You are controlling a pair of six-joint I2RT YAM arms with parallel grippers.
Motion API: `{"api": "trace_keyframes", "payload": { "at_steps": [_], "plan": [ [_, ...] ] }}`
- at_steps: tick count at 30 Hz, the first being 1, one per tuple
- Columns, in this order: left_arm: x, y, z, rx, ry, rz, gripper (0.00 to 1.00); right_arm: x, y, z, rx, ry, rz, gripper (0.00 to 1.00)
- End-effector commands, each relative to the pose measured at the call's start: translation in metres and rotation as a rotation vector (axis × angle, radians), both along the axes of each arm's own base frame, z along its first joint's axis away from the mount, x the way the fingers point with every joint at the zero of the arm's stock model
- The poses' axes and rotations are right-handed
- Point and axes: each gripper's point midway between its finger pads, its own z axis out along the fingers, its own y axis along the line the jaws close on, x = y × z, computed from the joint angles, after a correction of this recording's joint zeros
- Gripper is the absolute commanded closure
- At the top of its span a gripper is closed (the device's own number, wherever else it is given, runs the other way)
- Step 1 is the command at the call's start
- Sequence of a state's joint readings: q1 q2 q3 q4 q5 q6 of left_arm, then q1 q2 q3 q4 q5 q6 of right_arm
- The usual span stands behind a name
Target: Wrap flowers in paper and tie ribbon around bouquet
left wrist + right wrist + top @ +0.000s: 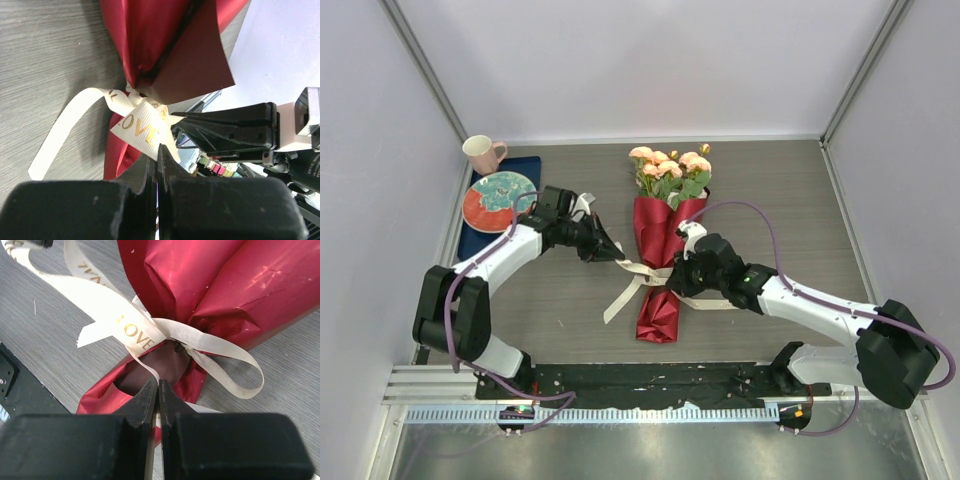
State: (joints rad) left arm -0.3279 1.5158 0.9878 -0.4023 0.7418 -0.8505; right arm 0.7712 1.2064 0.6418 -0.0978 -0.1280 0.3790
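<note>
The bouquet lies flat mid-table, with the pink-peach flowers [670, 168] at its far end and the red paper [663, 262] coned around the stems. The cream ribbon [621, 297] is knotted around the cone's waist, and a loose tail trails toward the near left. My left gripper [617, 254] comes in from the left and is shut on a ribbon end [140, 125] printed "LOVE", next to the paper [150, 35]. My right gripper [670, 282], opposite it, is shut on a thin ribbon strand [150, 371] just below the knot. A ribbon loop [235, 371] hangs to the right of the paper [225, 280].
A dark blue tray [527, 165] at the far left holds a patterned plate [500, 198], with a pink mug [483, 152] behind it. White walls close in the table on three sides. A black rail [650, 378] runs along the near edge.
</note>
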Motion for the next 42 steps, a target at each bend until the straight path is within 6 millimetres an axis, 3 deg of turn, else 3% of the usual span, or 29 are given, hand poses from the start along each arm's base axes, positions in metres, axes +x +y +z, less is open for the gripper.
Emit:
{"api": "trace_keyframes", "payload": {
  "at_steps": [1,4,7,14,19,31,42],
  "plan": [
    [-0.01,0.006,-0.001,0.025,-0.026,-0.002,1.0,0.015,0.006,0.025,0.069,-0.036,-0.087,0.91],
    [-0.015,0.01,-0.006,0.047,-0.02,0.01,1.0,0.018,0.007,0.026,0.073,-0.026,-0.115,0.91],
    [-0.018,0.016,-0.01,0.075,-0.031,0.033,1.0,0.023,0.002,0.018,0.059,-0.004,-0.179,0.82],
    [-0.028,0.022,-0.017,0.099,-0.019,0.042,1.0,0.016,-0.001,-0.016,-0.013,0.061,-0.157,0.79],
    [-0.031,0.024,-0.018,0.104,-0.021,0.044,1.0,0.007,0.003,-0.012,0.03,0.055,-0.109,0.69],
    [-0.037,0.026,-0.022,0.112,-0.009,0.044,1.0,-0.01,-0.004,-0.009,0.077,0.049,-0.079,0.58],
    [-0.039,0.026,-0.024,0.109,-0.003,0.037,1.0,-0.012,-0.009,-0.006,0.078,0.034,-0.082,0.54]
  ]
}}
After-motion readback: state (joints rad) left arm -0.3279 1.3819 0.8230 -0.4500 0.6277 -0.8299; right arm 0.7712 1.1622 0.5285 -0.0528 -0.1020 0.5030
